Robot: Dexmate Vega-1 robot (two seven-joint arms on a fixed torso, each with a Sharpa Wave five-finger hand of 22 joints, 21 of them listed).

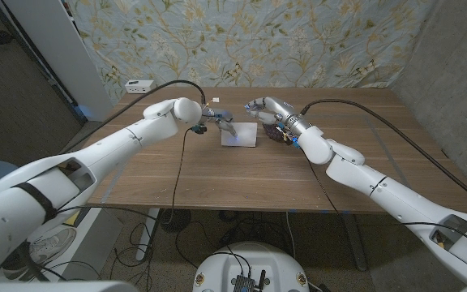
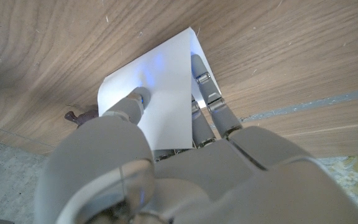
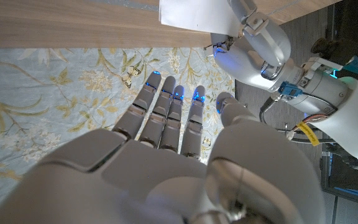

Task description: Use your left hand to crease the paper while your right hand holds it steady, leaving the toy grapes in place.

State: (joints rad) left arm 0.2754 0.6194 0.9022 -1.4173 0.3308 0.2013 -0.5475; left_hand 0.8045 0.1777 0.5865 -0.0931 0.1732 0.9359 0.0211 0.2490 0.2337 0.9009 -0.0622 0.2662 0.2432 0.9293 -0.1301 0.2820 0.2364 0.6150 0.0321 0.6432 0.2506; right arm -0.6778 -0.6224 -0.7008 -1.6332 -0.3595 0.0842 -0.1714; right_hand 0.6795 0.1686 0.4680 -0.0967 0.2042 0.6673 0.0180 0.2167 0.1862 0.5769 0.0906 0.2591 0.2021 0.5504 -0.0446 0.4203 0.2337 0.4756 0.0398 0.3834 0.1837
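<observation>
A white sheet of paper (image 1: 240, 135) lies at the middle of the wooden table (image 1: 217, 174). My left hand (image 1: 217, 122) is at its left edge. In the left wrist view the thumb (image 2: 135, 101) presses on top of the paper (image 2: 160, 81) while the fingers (image 2: 205, 87) run along and under its edge, pinching it. Dark purple toy grapes (image 1: 279, 135) sit just right of the sheet; their stem (image 2: 78, 116) peeks past the paper. My right hand (image 1: 264, 108) hovers by the sheet's far right corner with its fingers (image 3: 166, 118) stretched out, holding nothing, clear of the paper (image 3: 197, 14).
A white power strip (image 1: 139, 85) lies at the table's far left corner. A flowered cloth (image 1: 242, 40) hangs behind the table. Black cables (image 1: 177, 174) run along both arms, and bare tabletop stretches in front of the sheet.
</observation>
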